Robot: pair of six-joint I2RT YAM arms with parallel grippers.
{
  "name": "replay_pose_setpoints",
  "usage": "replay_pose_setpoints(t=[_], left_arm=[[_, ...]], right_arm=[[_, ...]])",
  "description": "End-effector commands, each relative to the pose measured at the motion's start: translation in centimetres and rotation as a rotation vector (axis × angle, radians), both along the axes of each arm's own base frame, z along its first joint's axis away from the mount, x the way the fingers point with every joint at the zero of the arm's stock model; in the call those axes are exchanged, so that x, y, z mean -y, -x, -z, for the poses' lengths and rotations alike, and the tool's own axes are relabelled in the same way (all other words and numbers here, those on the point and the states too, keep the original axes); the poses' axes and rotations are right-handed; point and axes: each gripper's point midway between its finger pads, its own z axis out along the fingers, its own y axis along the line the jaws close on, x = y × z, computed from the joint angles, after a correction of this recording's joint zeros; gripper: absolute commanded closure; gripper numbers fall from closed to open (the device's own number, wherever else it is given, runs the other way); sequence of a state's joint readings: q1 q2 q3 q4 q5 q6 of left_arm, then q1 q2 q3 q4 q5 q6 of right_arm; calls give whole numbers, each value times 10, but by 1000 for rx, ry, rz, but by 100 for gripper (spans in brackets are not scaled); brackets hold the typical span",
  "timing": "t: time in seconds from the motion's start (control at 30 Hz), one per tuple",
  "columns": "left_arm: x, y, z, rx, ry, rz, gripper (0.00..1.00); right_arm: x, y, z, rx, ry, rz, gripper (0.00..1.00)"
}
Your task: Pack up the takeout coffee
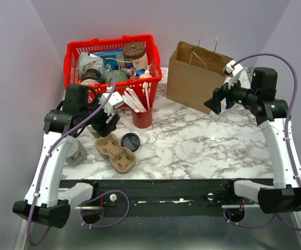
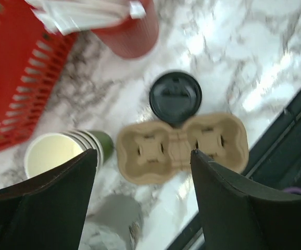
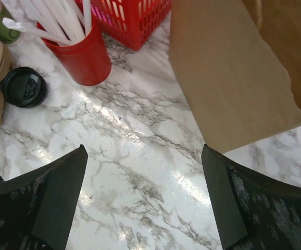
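No green cup with a black lid shows in any view. A lidless stack of green-and-cream cups [image 2: 62,151] stands left of a cardboard two-cup carrier [image 2: 182,146], with a loose black lid [image 2: 175,98] just beyond the carrier. My left gripper [image 1: 109,112] is open and empty, hovering above the carrier and the cup stack [image 2: 142,152]. My right gripper [image 1: 215,101] is open and empty, held above the marble table beside the brown paper bag [image 1: 195,75]; its wrist view [image 3: 144,148] shows only bare marble between the jaws.
A red basket [image 1: 75,78] of assorted items stands at the back left. A red cup of straws [image 1: 141,117] stands in front of it. A grey object [image 1: 76,153] lies near the left table edge. The paper bag [image 3: 234,67] stands upright and open at the back right.
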State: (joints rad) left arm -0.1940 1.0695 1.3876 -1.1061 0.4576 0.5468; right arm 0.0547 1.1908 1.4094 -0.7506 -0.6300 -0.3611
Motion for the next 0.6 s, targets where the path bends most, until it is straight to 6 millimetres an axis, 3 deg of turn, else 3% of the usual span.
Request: replay_pose_setpoints(t=[0.0,0.1,0.17,0.4,0.57], left_arm=[[-29,24,42,-211,-191,-49,23],[-36,2,38,-213,-223,-154,26],[-38,-2,31,-245,-241,-180,29],[-54,-19,47,-399,-353,-301,31],[-68,-29,58,-400,-416,-408,35]], right_arm=[[-20,8,9,-42,-40,-102,1],[-22,7,9,-46,-41,-105,1],[-22,6,10,-49,-42,-103,1],[-25,7,13,-69,-53,-112,1],[-26,4,15,-81,-56,-110,1]])
